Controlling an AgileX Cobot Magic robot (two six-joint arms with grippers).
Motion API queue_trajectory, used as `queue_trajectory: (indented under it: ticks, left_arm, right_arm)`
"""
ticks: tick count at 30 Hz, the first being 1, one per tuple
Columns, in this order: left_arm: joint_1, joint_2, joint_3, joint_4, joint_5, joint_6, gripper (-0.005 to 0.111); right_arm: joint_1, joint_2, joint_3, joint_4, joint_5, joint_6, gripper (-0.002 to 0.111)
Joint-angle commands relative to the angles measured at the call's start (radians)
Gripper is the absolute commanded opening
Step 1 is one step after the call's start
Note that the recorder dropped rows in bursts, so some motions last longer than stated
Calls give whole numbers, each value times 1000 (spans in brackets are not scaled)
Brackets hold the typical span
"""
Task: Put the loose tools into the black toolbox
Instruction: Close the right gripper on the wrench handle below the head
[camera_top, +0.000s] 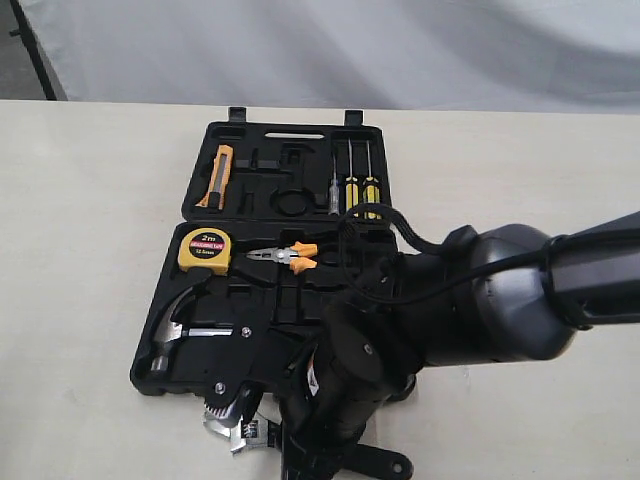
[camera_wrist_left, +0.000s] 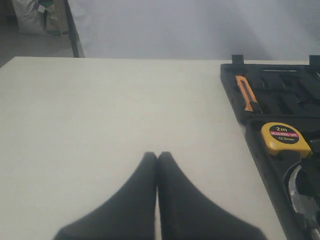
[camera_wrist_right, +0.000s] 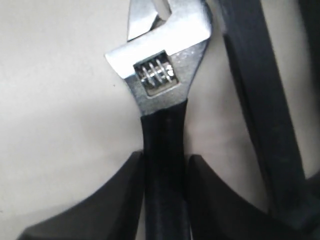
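The black toolbox (camera_top: 262, 172) lies open on the desk (camera_top: 90, 250) — beside its edge the right gripper (camera_wrist_right: 165, 160) clasps the adjustable wrench (camera_wrist_right: 162, 75) by its handle; the left gripper (camera_wrist_left: 157, 156) is pinched closed.

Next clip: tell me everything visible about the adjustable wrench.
The adjustable wrench has a shiny silver metal head with a knurled worm screw in a window, and a black coated handle. Its mouth is partly cut off by the frame. It lies outside the black toolbox, beside its front edge, seemingly on the table. The fingers of the right gripper press both sides of the handle.
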Motion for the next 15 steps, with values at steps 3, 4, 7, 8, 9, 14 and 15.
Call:
queue_trajectory:
  ticks: [3, 4, 7, 8, 9, 14, 15]
  left_arm:
    - [3, -8, 9, -14, -17, -10, 1]
    - [3, -8, 9, -14, -17, -10, 1]
    - [3, -8, 9, -14, -17, -10, 1]
    - [3, -8, 9, -14, -17, -10, 1]
    - [3, -8, 9, -14, -17, -10, 1]
    - [3, -8, 9, -14, -17, -10, 1]
    - [3, -8, 9, -14, -17, -10, 1]
  right_arm:
    - [33, 15, 5, -4, 35, -52, 0]
    - [33, 15, 5, -4, 35, -54, 0]
    - [33, 11, 5, -4, 35, -69, 0]
    - [33, 6, 5, -4, 35, -72, 0]
    - [33, 5, 5, -4, 35, -76, 0]
    - [33, 4, 5, 8, 35, -76, 0]
    - [33, 4, 5, 21, 35, -76, 4]
